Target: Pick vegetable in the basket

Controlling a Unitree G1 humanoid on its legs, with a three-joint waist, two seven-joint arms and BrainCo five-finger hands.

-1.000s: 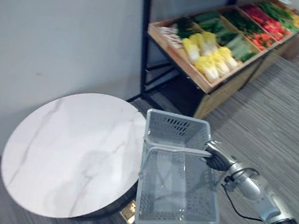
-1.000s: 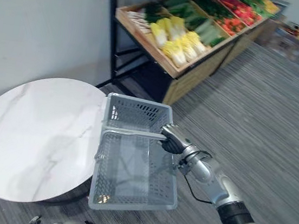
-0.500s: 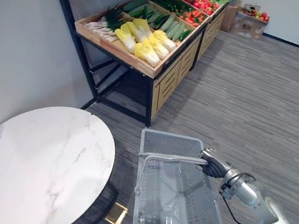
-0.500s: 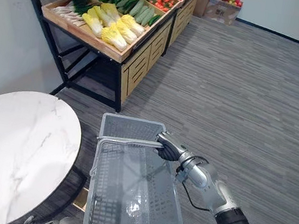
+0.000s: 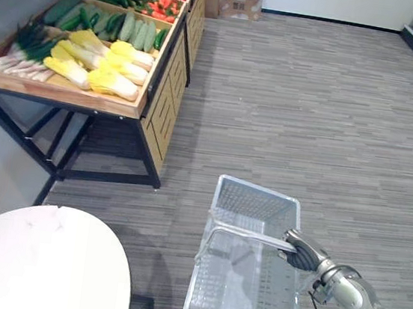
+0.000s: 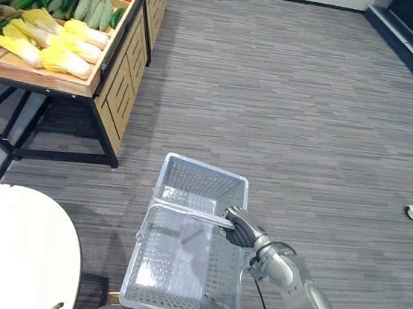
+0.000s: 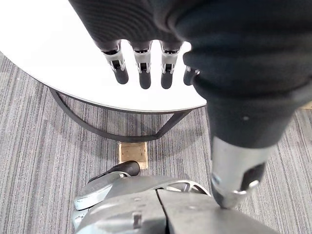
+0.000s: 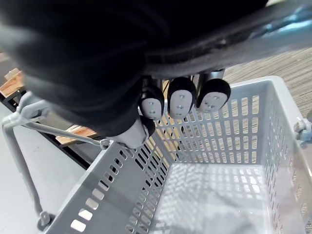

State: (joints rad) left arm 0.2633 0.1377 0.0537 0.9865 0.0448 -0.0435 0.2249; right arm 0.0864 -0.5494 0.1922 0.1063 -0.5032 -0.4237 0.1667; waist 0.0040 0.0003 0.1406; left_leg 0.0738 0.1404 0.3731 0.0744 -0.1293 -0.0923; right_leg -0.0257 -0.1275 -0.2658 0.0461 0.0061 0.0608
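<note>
The whole view has swung round: the vegetables [image 5: 90, 57] now lie far left on their stand, untouched. The right hand [image 6: 239, 230] stays curled round the handle of the empty basket [image 6: 203, 180], which hangs above the floor. The left hand [image 7: 141, 68] hangs with its fingers straight. Picking probably comes next.
</note>
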